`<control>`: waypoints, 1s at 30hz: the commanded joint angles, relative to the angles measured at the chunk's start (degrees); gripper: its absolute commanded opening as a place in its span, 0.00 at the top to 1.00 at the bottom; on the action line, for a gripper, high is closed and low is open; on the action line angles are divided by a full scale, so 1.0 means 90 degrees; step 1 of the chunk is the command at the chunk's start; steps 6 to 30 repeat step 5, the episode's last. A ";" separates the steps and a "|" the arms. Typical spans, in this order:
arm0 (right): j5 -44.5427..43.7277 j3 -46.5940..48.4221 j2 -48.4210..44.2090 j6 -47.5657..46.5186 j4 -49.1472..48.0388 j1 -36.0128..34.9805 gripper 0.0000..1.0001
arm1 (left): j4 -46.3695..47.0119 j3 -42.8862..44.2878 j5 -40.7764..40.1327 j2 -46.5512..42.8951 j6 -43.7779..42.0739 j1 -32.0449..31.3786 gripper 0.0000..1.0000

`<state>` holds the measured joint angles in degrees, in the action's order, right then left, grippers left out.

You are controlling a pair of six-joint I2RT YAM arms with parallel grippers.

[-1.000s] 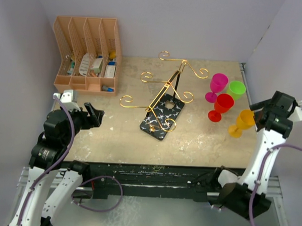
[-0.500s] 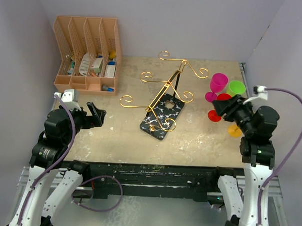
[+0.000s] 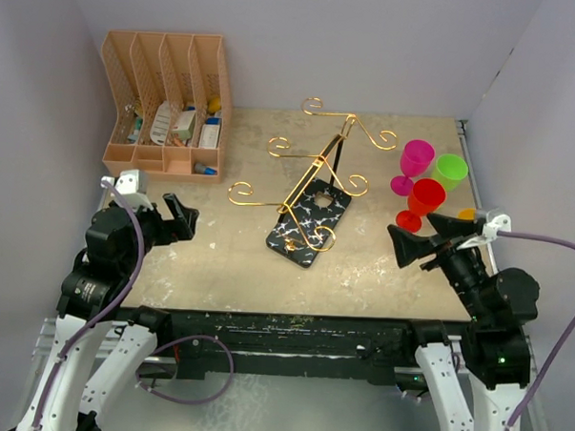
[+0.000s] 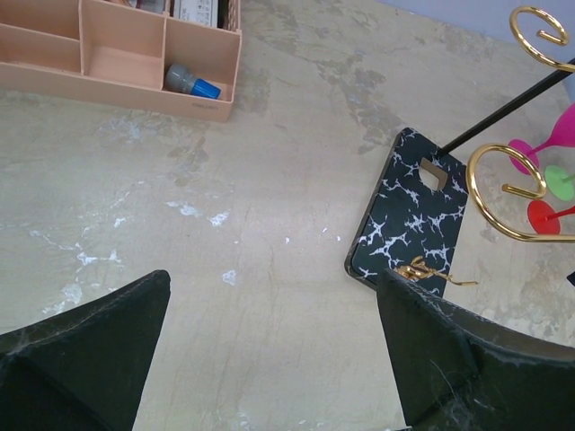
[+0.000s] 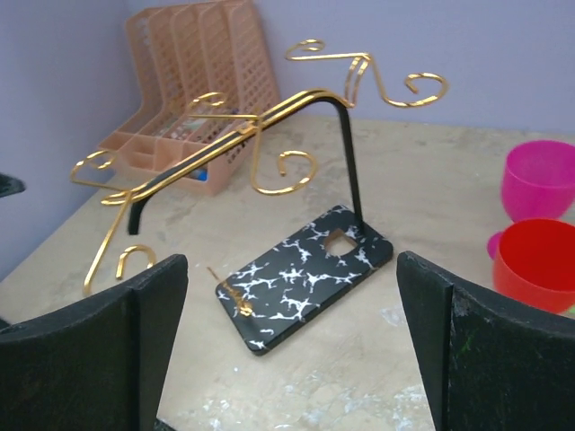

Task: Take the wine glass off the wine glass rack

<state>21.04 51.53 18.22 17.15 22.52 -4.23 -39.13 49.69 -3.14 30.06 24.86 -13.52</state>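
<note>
The wine glass rack (image 3: 313,169) stands mid-table, its gold wire arms on a black white-veined base (image 3: 308,222). No glass hangs on its arms. Pink (image 3: 416,159), green (image 3: 451,170) and red (image 3: 426,197) wine glasses stand upright on the table to its right. A sliver of an orange glass (image 3: 467,215) shows behind my right gripper (image 3: 416,239), which is open and empty, right of the base. The right wrist view shows the rack (image 5: 269,126), base (image 5: 305,274), pink glass (image 5: 539,184) and red glass (image 5: 537,265). My left gripper (image 3: 179,220) is open and empty, left of the rack.
A peach file organiser (image 3: 166,100) with small items stands at the back left; it also shows in the left wrist view (image 4: 117,54). Grey walls close in the left, back and right sides. The left wrist view shows the base (image 4: 413,211) and the glass feet (image 4: 544,215).
My right arm has swung in from the right edge towards the near side, and its gripper now faces the rack. The orange glass is now mostly hidden behind it. The left arm has barely moved.
</note>
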 commanded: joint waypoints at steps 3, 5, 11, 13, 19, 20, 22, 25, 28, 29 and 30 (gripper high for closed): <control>-0.1143 -0.0187 0.0280 0.0191 -0.0012 -0.0035 0.00 | 0.0062 -0.0004 -0.0198 0.0034 0.0012 0.0012 0.01; -0.1193 -0.0226 0.0301 0.0242 -0.0046 -0.0028 0.00 | 0.0061 -0.0004 -0.0199 0.0029 0.0020 0.0008 0.01; -0.1193 -0.0226 0.0301 0.0242 -0.0046 -0.0028 0.00 | 0.0061 -0.0004 -0.0199 0.0029 0.0020 0.0008 0.01; -0.1193 -0.0226 0.0301 0.0242 -0.0046 -0.0028 0.00 | 0.0061 -0.0004 -0.0199 0.0029 0.0020 0.0008 0.01; -0.1193 -0.0226 0.0301 0.0242 -0.0046 -0.0028 0.00 | 0.0061 -0.0004 -0.0199 0.0029 0.0020 0.0008 0.01; -0.1193 -0.0226 0.0301 0.0242 -0.0046 -0.0028 0.00 | 0.0061 -0.0004 -0.0199 0.0029 0.0020 0.0008 0.01; -0.1193 -0.0226 0.0301 0.0242 -0.0046 -0.0028 0.00 | 0.0061 -0.0004 -0.0199 0.0029 0.0020 0.0008 0.01; -0.1193 -0.0226 0.0301 0.0242 -0.0046 -0.0028 0.00 | 0.0061 -0.0004 -0.0199 0.0029 0.0020 0.0008 0.01; -0.1193 -0.0226 0.0301 0.0242 -0.0046 -0.0028 0.00 | 0.0061 -0.0004 -0.0199 0.0029 0.0020 0.0008 0.01; -0.1193 -0.0226 0.0301 0.0242 -0.0046 -0.0028 0.00 | 0.0061 -0.0004 -0.0199 0.0029 0.0020 0.0008 0.01; -0.1193 -0.0226 0.0301 0.0242 -0.0046 -0.0028 0.00 | 0.0061 -0.0004 -0.0199 0.0029 0.0020 0.0008 0.01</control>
